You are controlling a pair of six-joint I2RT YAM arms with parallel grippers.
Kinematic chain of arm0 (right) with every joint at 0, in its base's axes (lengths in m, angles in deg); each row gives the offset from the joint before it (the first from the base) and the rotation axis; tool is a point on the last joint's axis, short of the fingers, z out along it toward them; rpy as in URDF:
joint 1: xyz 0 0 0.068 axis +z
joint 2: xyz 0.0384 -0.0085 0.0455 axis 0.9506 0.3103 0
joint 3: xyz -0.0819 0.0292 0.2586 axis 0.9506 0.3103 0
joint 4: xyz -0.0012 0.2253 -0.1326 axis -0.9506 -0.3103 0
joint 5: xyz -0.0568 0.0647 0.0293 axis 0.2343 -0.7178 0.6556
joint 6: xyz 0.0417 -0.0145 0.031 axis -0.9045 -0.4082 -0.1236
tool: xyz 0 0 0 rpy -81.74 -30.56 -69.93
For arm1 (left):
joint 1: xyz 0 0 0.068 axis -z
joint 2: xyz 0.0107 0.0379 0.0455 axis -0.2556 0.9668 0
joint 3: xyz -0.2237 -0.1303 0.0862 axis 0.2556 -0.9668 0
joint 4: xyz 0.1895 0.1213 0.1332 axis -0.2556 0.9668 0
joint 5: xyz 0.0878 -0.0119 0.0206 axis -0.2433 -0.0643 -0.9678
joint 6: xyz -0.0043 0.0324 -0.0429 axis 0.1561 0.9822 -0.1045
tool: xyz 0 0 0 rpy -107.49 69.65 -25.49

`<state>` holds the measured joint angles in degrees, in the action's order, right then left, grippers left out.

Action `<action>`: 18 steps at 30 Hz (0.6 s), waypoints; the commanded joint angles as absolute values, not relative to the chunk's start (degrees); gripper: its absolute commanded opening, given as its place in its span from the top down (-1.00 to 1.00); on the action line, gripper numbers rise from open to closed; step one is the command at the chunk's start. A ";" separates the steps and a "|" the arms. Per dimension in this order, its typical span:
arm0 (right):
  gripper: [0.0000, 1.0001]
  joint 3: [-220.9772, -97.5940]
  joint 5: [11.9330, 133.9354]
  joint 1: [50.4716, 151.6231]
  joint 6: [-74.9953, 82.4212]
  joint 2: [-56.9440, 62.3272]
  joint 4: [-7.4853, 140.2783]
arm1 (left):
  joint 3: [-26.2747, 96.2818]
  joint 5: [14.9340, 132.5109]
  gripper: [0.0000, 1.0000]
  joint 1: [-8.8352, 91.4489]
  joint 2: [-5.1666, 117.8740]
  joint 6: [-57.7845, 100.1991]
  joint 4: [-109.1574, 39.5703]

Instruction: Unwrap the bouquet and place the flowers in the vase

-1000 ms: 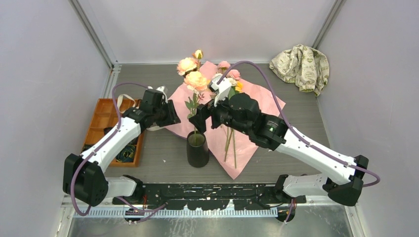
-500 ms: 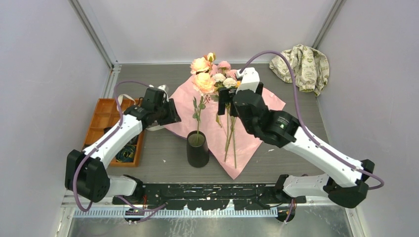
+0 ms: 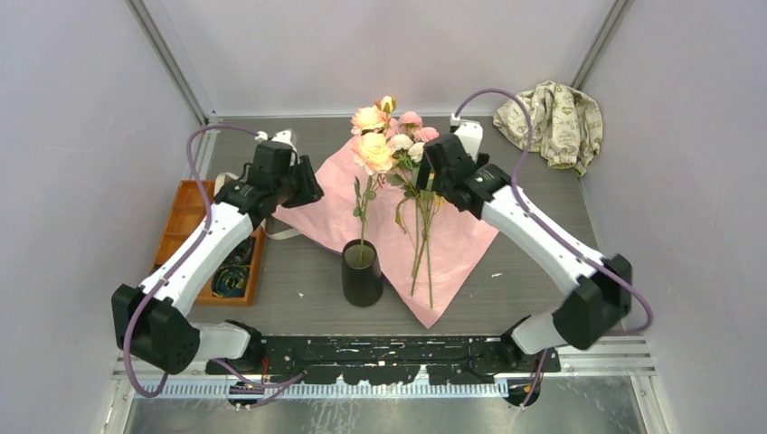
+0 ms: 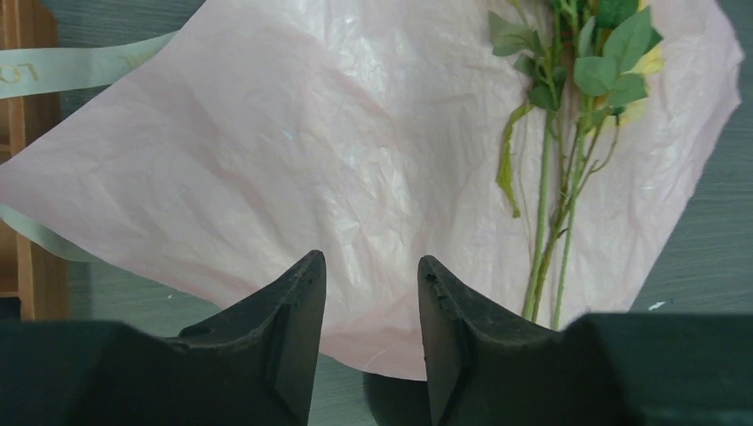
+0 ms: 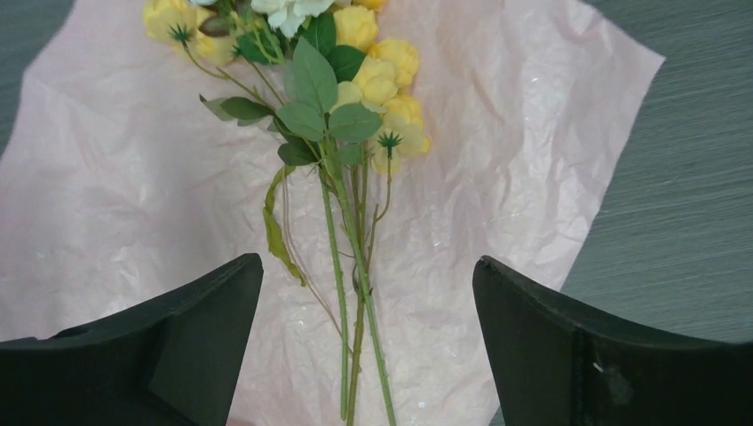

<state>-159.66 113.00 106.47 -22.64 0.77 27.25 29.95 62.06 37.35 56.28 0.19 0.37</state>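
Observation:
The black vase (image 3: pixel 362 276) stands at the table's front centre with one of the flowers (image 3: pixel 373 152) upright in it, peach blooms on top. The other flowers (image 3: pixel 420 240) lie on the spread pink wrapping paper (image 3: pixel 470 231) of the opened bouquet, with yellow blooms (image 5: pixel 382 80) and green stems (image 5: pixel 342 266). My right gripper (image 5: pixel 366 266) hangs open above those lying stems, which run between its wide jaws without touching. Above the paper's left edge hovers my left gripper (image 4: pixel 371 275), open and empty; the paper (image 4: pixel 266 177) and the vase rim (image 4: pixel 395 404) show beyond its fingers.
An orange tray (image 3: pixel 190 217) sits at the left under the left arm. A beige patterned cloth (image 3: pixel 552 117) lies in the back right corner. A pale ribbon (image 4: pixel 80 67) trails off the paper's left side. Walls close in the left, right and back.
My right gripper has drawn away from the stem in the vase, going back and right over the lying flowers. That flower now leans more to the right. The left gripper has shifted slightly back.

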 commanded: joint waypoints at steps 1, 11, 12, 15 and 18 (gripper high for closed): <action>-0.80 -163.52 104.74 104.28 -23.42 10.81 28.56 | 27.85 66.92 0.09 36.36 49.36 0.23 -7.66; -0.22 -177.40 100.26 103.09 -19.68 32.88 27.27 | 22.14 74.02 0.02 33.75 39.10 0.98 -12.71; -0.14 -178.79 100.65 102.97 -19.36 34.25 26.93 | 21.96 73.61 0.02 33.63 38.68 1.27 -12.09; 0.04 -181.91 101.38 102.35 -18.77 37.60 26.13 | 21.19 72.97 0.02 33.45 37.73 1.84 -10.66; 0.10 -183.49 101.59 101.97 -18.50 39.16 25.78 | 20.08 72.67 0.02 33.35 36.78 1.98 -10.07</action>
